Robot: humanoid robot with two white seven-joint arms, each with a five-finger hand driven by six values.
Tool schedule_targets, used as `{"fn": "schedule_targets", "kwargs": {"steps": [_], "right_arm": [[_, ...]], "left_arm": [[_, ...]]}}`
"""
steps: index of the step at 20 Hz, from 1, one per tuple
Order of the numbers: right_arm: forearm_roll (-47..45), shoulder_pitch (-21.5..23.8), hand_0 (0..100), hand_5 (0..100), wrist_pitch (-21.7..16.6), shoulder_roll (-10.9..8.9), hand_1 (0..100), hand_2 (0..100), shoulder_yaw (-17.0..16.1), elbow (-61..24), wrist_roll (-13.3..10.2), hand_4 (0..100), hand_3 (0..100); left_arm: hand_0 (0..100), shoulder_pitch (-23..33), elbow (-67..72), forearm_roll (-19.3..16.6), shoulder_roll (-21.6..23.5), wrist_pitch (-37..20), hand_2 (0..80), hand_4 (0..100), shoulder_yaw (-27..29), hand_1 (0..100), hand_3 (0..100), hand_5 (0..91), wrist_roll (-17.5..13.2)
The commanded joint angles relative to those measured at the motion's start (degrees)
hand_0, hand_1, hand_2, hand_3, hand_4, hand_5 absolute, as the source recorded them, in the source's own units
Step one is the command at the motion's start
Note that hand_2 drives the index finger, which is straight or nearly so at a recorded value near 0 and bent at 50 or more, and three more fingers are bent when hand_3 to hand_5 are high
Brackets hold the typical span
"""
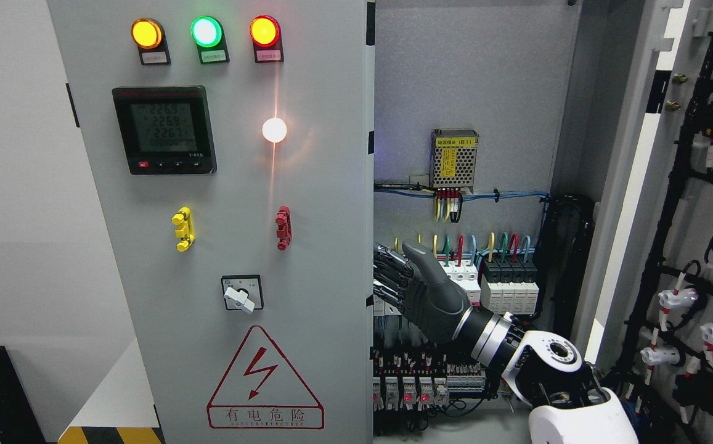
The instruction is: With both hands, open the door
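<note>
Right hand at the inner edge of the left door

The right hand (421,290) is seen with fingers curled around the vertical edge of the left door (239,185), directly to its left; 1 door already stands open.

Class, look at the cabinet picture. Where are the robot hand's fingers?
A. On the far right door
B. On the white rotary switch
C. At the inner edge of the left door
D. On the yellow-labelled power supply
C: the right hand reaches its fingers to the inner edge of the left door, beside the open compartment.
</note>
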Motion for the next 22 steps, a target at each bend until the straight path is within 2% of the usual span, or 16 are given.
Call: {"fn": "schedule_targets", "kwargs": {"steps": [1,5,8,22], "right_arm": [[-2.8,-0.6,19,0,0.0,-0.07,0,0,0.4,1.5,0.2,0,0],[-3.2,-0.8,19,0,0.0,-0.5,0,0,0.4,1.6,0.4,0,0],[-3.1,-0.9,19,0,0.0,-0.86,0,0,0.4,1.6,4.0,0,0],[-3.2,-1.6,19,0,-0.1,-0.95,0,0,0.4,2.9,4.4,0,0]], "left_arm": [[0,1.5,0.0,0.1,0.0,0.0,0.0,0,0.0,0,0,0.0,0.0],[0,1.5,0.0,0.1,0.0,0.0,0.0,0,0.0,0,0,0.0,0.0],[0,1.5,0.0,0.0,0.0,0.0,0.0,0,0.0,0,0,0.0,0.0],[0,1.5,0.0,0.1,0.0,0.0,0.0,0,0.0,0,0,0.0,0.0]]}}
